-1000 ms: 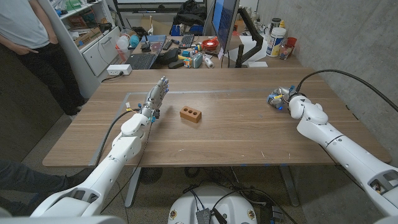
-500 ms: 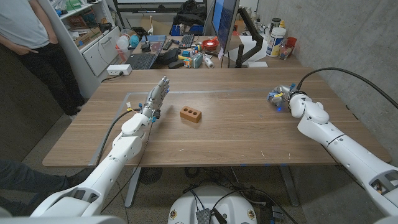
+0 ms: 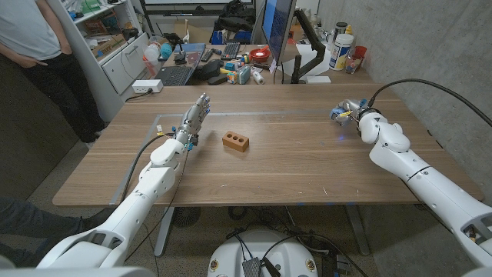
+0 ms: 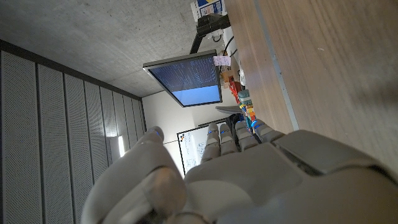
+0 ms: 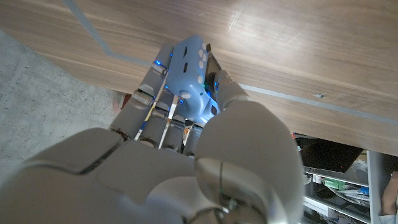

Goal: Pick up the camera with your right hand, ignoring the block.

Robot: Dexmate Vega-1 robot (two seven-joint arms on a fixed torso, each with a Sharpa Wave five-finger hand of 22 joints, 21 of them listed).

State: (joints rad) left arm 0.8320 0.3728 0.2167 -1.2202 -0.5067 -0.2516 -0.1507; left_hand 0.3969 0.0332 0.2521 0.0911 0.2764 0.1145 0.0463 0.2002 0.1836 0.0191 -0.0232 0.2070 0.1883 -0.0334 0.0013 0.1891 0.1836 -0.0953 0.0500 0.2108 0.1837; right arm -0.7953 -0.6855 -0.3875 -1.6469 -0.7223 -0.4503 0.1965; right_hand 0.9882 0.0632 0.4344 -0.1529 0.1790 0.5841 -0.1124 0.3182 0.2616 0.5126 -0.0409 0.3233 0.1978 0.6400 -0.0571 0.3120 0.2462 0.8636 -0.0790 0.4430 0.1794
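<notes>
One camera (image 5: 194,71), light blue, sits in the right hand (image 3: 350,112) over the table's (image 3: 292,165) far right part.

From where I stand the fingers (image 5: 152,93) and thumb wrap round it, so the grasp looks made and the lift is the step in hand; next it needs a steady raise without loosening. The brown block (image 3: 236,141) lies mid-table, well apart. The left hand (image 3: 194,121) holds nothing, fingers straight and close together.

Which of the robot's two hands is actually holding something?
The right hand, at the table's far right: its fingers wrap a small light-blue camera. The left hand holds nothing, fingers extended, beside the brown block.
</notes>
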